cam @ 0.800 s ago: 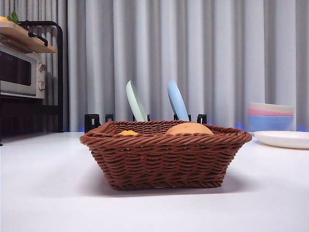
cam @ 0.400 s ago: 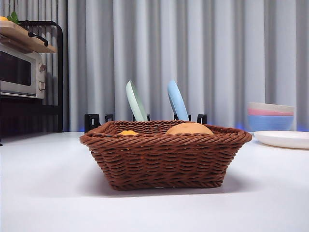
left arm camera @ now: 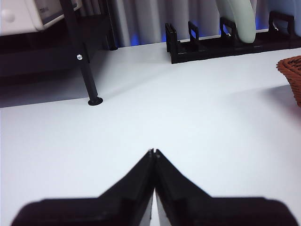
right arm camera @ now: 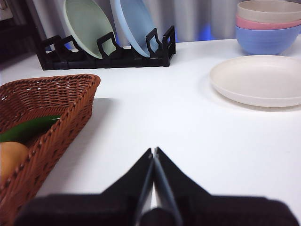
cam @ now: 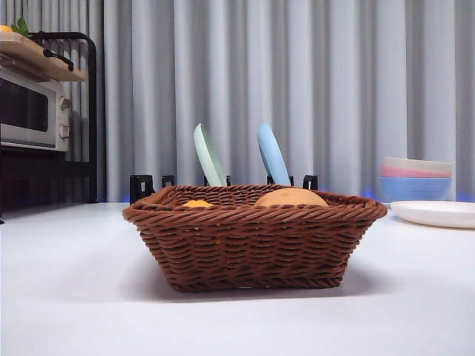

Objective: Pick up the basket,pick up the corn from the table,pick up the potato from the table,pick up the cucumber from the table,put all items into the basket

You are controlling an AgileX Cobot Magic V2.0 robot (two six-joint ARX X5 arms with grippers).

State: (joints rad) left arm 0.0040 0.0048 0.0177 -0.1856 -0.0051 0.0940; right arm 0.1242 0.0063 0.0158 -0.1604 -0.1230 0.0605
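Observation:
The brown wicker basket (cam: 252, 241) stands on the white table (cam: 74, 297) in the middle of the front view. Over its rim peek the tan-orange potato (cam: 291, 197) and a bit of the orange-yellow corn (cam: 197, 203). The right wrist view shows the basket (right arm camera: 44, 101) with the green cucumber (right arm camera: 29, 128) and the potato (right arm camera: 10, 155) lying inside. My right gripper (right arm camera: 154, 151) is shut and empty over bare table beside the basket. My left gripper (left arm camera: 153, 152) is also shut and empty, off to the basket's other side, with only the basket's corner (left arm camera: 291, 75) in its view.
A black dish rack (right arm camera: 108, 52) holds a green plate (cam: 208, 154) and a blue plate (cam: 272, 153) behind the basket. A white plate (right arm camera: 258, 80) and stacked bowls (right arm camera: 268, 26) stand at the right. A microwave (cam: 30, 111) on a black stand (left arm camera: 84, 61) is at the left.

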